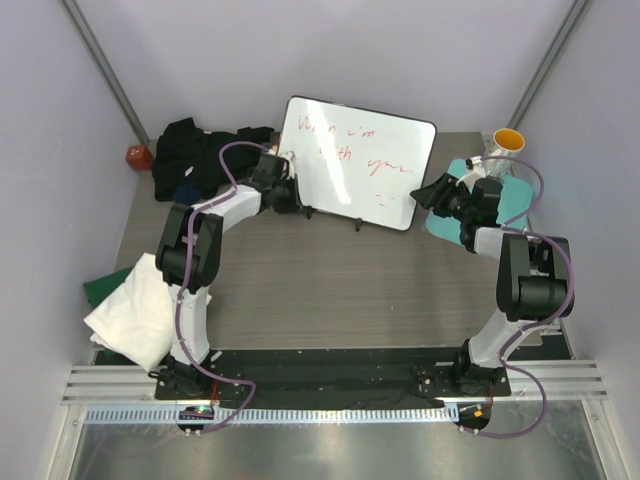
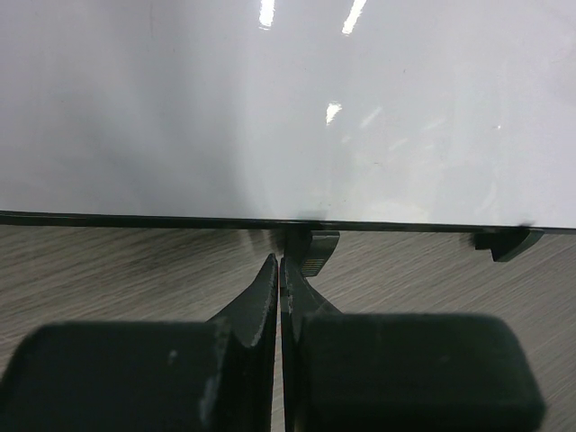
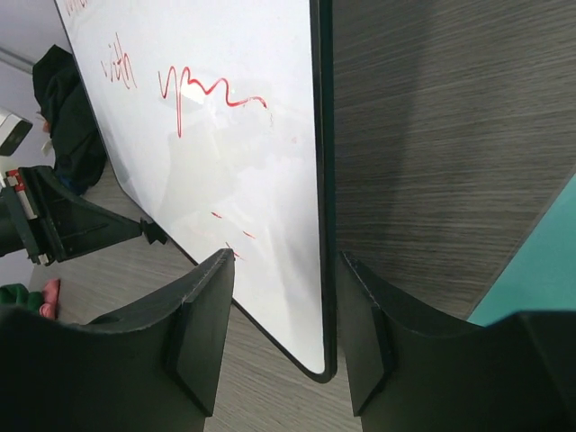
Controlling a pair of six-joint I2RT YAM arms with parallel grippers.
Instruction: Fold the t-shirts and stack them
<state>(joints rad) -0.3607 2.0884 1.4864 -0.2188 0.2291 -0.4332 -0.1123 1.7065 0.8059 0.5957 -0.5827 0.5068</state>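
From above, the folded white t-shirt lay nearest, at the table's near left corner beside the left arm, with a green t-shirt showing from under it. The black t-shirt sat crumpled at the far left. A whiteboard with red scrawl stood mid-table between the arms, and a teal mat lay under the right one. In the left wrist view, the left gripper was pinched together on nothing, its tips at the board's lower rim. In the right wrist view, the right gripper was partly open, with the board's edge between its fingers.

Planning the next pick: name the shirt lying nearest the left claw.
The black shirt, heaped far-left beside the left claw; the white shirt and green shirt lie at the near edge.
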